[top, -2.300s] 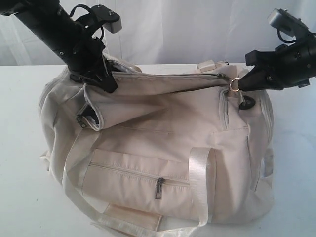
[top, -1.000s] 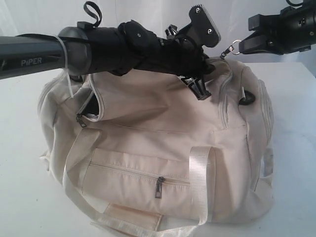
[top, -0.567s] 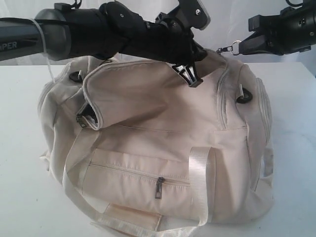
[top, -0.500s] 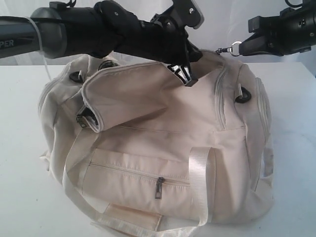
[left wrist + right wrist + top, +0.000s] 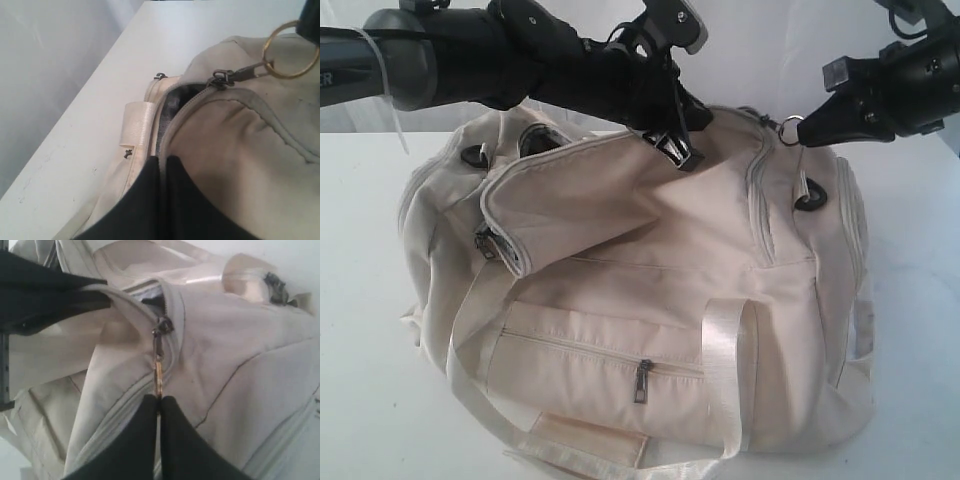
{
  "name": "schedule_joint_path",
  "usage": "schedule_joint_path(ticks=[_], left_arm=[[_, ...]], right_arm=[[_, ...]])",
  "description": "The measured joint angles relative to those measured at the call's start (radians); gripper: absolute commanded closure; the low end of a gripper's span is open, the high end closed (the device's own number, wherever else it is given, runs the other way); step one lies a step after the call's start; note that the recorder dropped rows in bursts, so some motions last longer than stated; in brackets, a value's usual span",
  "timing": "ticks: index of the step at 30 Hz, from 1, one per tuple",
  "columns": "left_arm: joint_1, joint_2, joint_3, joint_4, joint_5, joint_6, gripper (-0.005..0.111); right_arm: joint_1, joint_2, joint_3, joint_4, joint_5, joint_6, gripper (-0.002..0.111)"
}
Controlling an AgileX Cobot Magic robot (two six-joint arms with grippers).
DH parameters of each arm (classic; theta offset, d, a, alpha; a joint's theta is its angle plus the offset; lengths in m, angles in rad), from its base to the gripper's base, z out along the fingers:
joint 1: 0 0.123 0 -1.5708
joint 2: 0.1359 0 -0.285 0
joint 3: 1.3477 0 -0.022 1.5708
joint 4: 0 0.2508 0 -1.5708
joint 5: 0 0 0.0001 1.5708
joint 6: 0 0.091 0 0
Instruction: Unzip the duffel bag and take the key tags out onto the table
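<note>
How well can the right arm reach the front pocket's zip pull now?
Probably not right away. Nothing covers the zip pull, but the right gripper is shut on the ring pull atop the duffel bag.

**White backdrop (image 5: 760, 60) behind the scene**

A plain white backdrop fills the upper part of the exterior view, rising behind the far edge of the bench (image 5: 360, 400). It looks like hanging cloth, with faint vertical folds and soft shading. It is bright in the middle and a little greyer toward the left. In the left wrist view it shows as a smooth grey-white expanse alongside the bench's edge.
</note>
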Motion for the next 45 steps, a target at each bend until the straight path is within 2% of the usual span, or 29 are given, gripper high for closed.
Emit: schedule_joint_path(ticks=[23, 37, 43, 45], left_arm=[[0.005, 0.000, 0.000, 0.000, 0.009, -0.015, 0.107], [0.003, 0.004, 0.000, 0.005, 0.022, -0.015, 0.107], [0.007, 0.028, 0.000, 0.012, 0.093, -0.015, 0.107], [0.011, 0.030, 0.000, 0.023, 0.130, -0.015, 0.101]], right_arm=[[-0.001, -0.131, 0.146, 0.000, 0.058, 0.008, 0.108], [0.085, -0.152, 0.238, 0.002, 0.018, 0.015, 0.108], [0.087, -0.155, 0.260, -0.041, -0.009, 0.015, 0.108], [0.087, -0.155, 0.260, -0.048, -0.016, 0.015, 0.108]])
